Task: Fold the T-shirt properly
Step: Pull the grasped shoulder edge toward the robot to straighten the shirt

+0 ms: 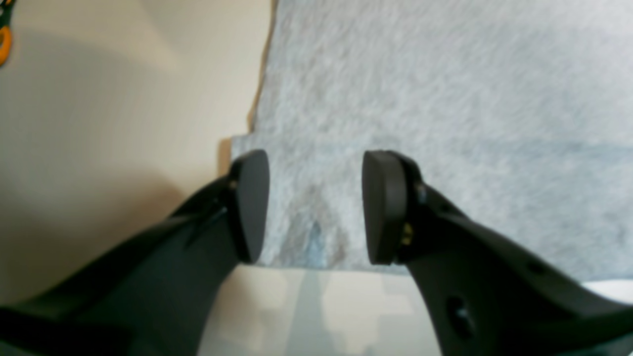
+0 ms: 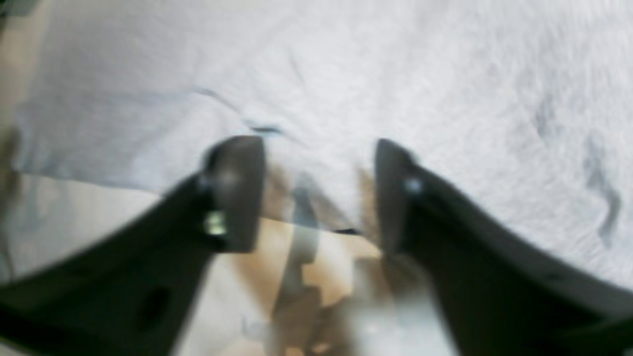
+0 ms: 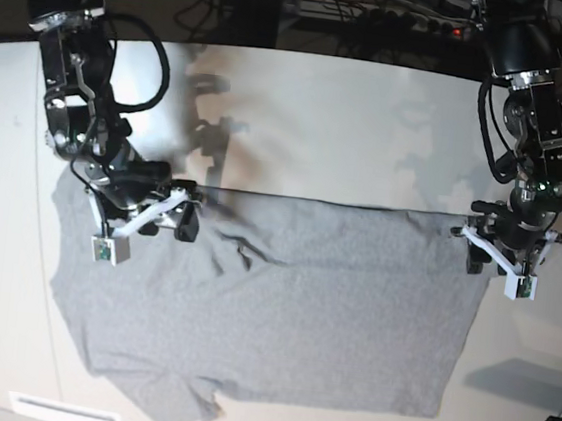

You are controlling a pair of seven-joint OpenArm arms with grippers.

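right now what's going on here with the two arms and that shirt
A two-armed robot is working on a grey T-shirt lying on a pale table. Both arms sit at the shirt's far folded edge: the left end effector at one corner, the right end effector further along, near a wrinkle. Both stand open over the fabric edge, gripping nothing.

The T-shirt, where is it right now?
In the base view the T-shirt lies spread flat on the table, filling its near half, with the left gripper at its far right corner and the right gripper over its far edge, well in from the far left corner.
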